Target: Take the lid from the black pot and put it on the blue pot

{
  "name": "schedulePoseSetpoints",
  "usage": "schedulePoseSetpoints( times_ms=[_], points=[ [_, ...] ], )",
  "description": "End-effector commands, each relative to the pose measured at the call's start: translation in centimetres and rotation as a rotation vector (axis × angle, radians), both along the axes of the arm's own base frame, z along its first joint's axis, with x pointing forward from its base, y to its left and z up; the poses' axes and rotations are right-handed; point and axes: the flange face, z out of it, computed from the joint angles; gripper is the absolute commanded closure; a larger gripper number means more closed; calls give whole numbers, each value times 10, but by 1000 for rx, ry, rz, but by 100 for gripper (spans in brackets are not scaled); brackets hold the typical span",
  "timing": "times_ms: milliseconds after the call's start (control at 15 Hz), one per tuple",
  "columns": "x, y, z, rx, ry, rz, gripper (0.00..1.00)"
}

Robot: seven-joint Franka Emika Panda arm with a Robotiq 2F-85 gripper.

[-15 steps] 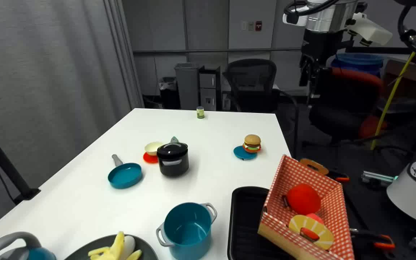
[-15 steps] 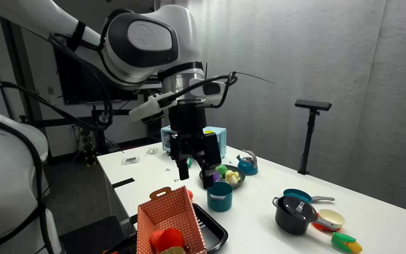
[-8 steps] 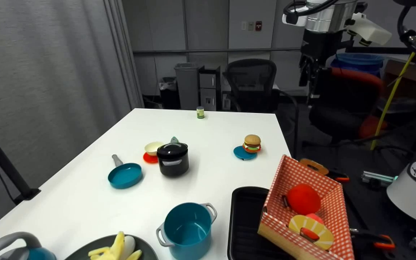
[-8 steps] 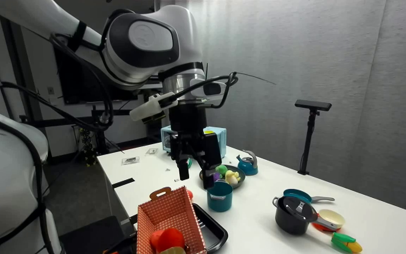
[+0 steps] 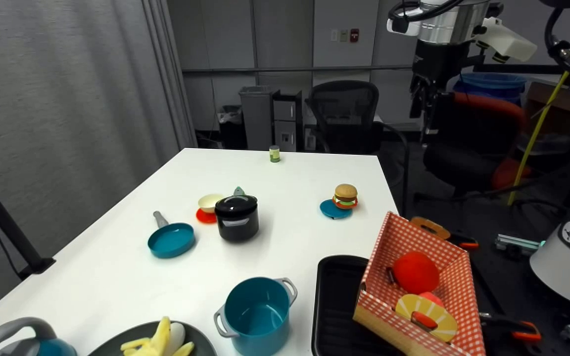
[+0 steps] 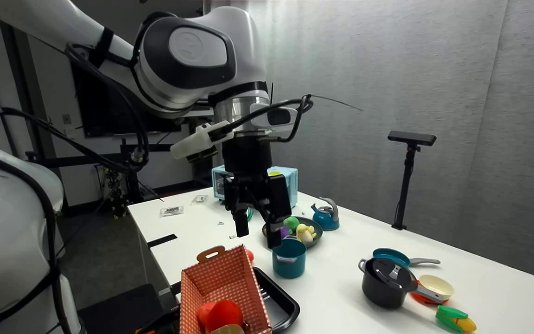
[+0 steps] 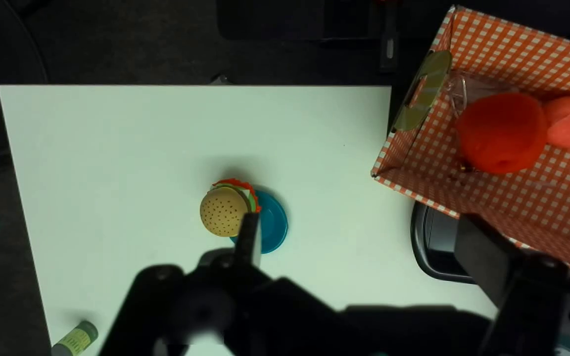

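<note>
The lid point(image 5: 236, 204) is dark and glossy and rests on top of the black pot point(image 5: 238, 228). In an exterior view the lid point(image 6: 396, 273) looks slightly askew on the black pot point(image 6: 382, 293), whose long grey handle points away from the arm. The blue pot point(image 5: 260, 319) stands uncovered nearer the black tray; it also shows in an exterior view point(image 6: 290, 265). My gripper point(image 6: 257, 235) is open and empty, high above the table near the basket. In the wrist view its jaws stand wide apart, with nothing between them point(image 7: 362, 220). The lid and black pot are out of the wrist view.
A red checkered basket point(image 5: 378, 247) with toy food sits on the black tray point(image 5: 339, 296) beside the blue pot. A teal pan point(image 5: 171, 241) and cream bowl point(image 5: 210, 202) stand near the black pot. A toy burger point(image 7: 223, 211) lies on a teal disc point(image 7: 274, 225).
</note>
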Motion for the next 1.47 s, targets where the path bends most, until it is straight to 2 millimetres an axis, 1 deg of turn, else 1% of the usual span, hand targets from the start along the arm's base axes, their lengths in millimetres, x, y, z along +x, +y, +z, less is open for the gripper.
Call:
schedulePoseSetpoints(
  times_ms=[0,733,867,1067,1400],
  points=[
    [0,0,1,0,1,0,0],
    [2,-1,0,-3,4,-9,0],
    [8,-3,-2,-6,4,-11,0],
    [21,-1,-9,-21,26,3,0],
    [55,8,-23,-17,38,42,0]
  ],
)
